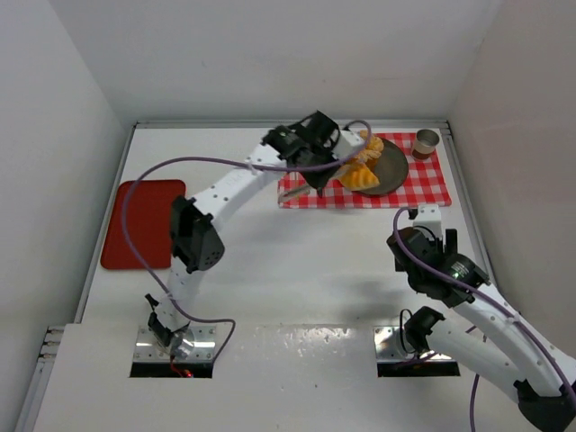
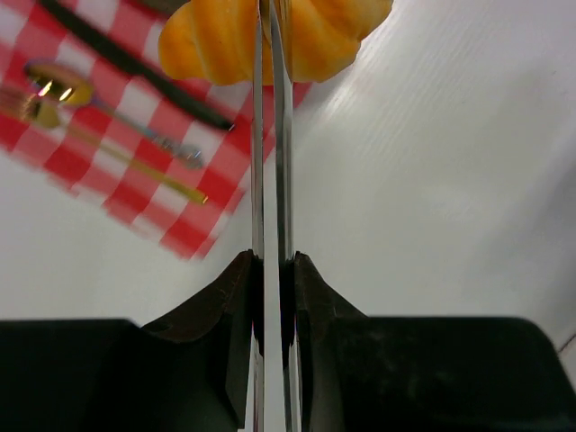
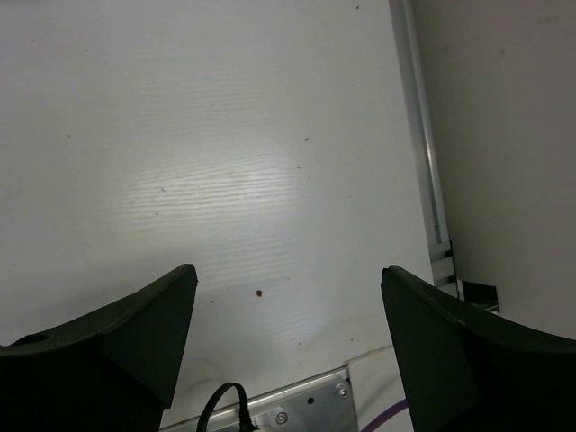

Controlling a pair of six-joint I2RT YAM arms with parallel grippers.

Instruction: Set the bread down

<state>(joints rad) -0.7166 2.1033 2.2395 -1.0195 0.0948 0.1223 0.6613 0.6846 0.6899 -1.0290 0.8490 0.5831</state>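
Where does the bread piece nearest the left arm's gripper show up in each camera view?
Top external: bread piece sits right of centre in the upper half, at the near edge of the dark plate.
Left wrist: top centre, behind the two thin fingers.
Right wrist: not in it, only bare table and wall.
Shared landmark: red checked cloth, under the plate from above, upper left in the left wrist view.
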